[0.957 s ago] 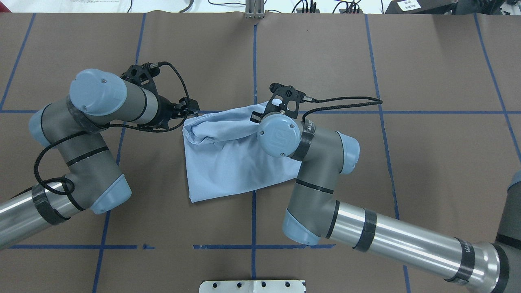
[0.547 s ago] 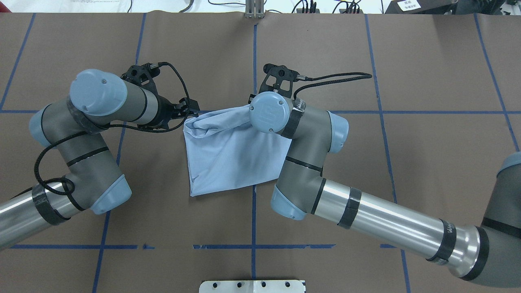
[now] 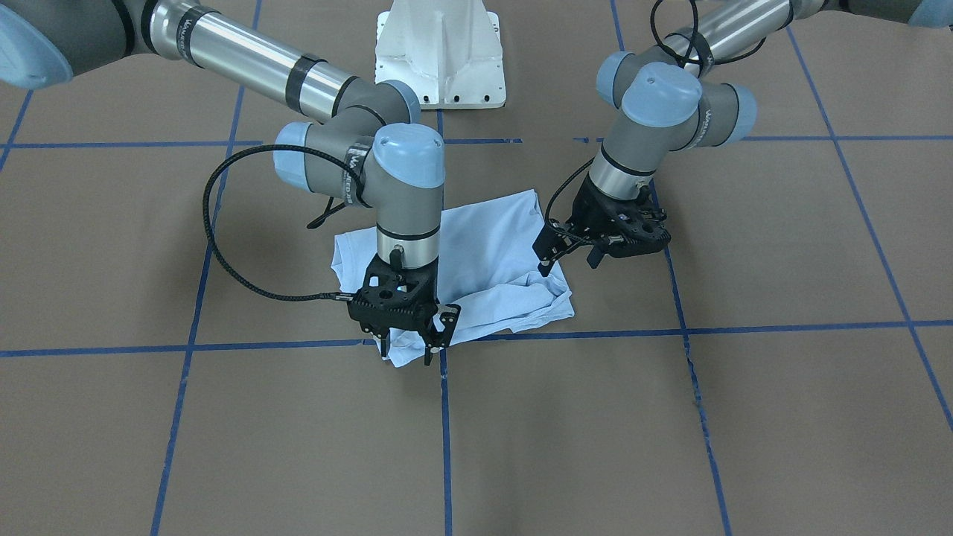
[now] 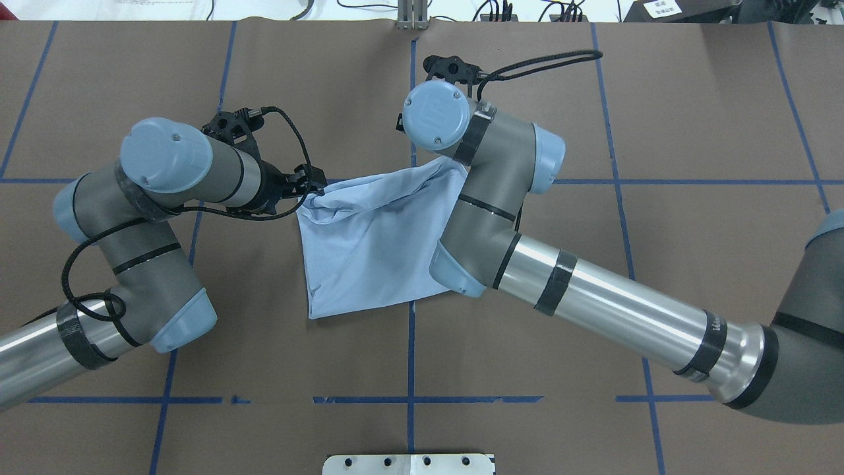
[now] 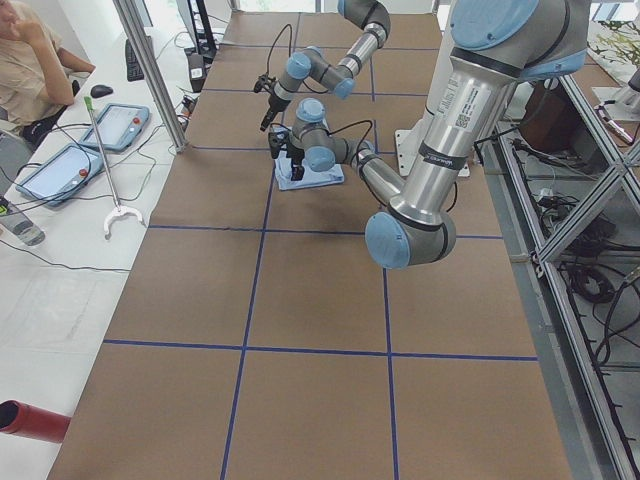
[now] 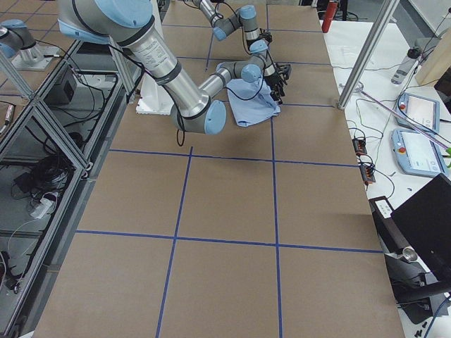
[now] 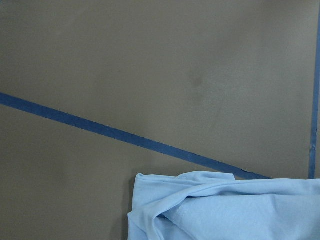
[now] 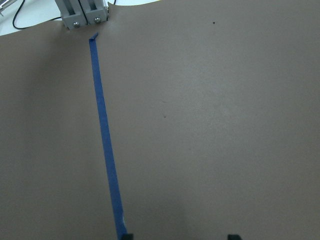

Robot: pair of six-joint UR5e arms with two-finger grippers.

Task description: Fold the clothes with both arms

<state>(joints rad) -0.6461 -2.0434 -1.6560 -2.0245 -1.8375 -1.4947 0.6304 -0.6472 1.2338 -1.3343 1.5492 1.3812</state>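
The light blue T-shirt (image 4: 369,251) lies folded and bunched on the brown table; it also shows in the front view (image 3: 491,246) and the left wrist view (image 7: 225,210). No print or tag shows. My left gripper (image 3: 568,262) hangs open and empty just beside the shirt's far left corner, also seen from overhead (image 4: 315,187). My right gripper (image 3: 406,351) is open, its fingers raised above the table just past the shirt's far edge. In the right wrist view, its fingertips (image 8: 125,236) stand wide apart over bare table. From overhead the right wrist hides it.
Blue tape lines (image 4: 410,369) grid the brown table. The white pedestal base (image 3: 439,52) stands at the robot's side. A metal bracket (image 4: 413,16) sits at the far edge. A person and tablets (image 5: 75,150) are beyond the table's far edge.
My right arm has moved away from the robot, from over the shirt to its far edge. The shirt's far right part has settled flatter. The left arm shifted slightly.
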